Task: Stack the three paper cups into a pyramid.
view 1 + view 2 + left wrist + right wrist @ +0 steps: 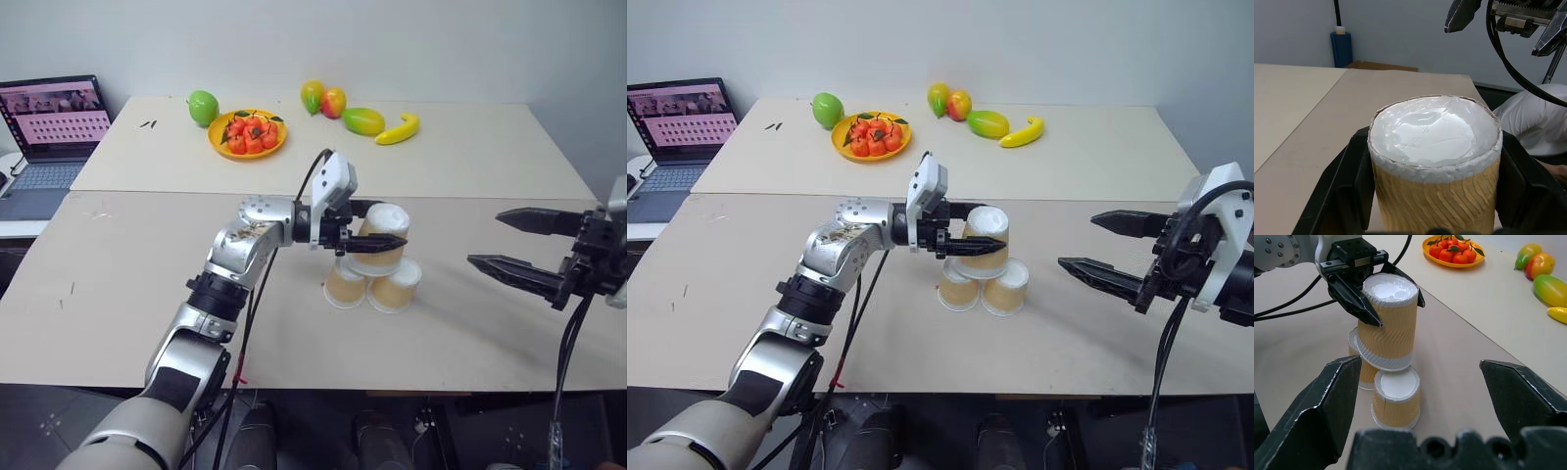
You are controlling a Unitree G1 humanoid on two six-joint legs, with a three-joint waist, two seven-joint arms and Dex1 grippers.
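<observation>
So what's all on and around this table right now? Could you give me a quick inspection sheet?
Surface: beige table, two boards abutting.
Job's things: two base cups upside down, side by side; third cup held just above them.
Clutter: yellow plate of red fruit, green apple, mangoes, banana.
Grippers: left gripper shut on third cup; right gripper open, holding nothing.
Cables: black cables along left arm.
Surroundings: laptop, white wall.
</observation>
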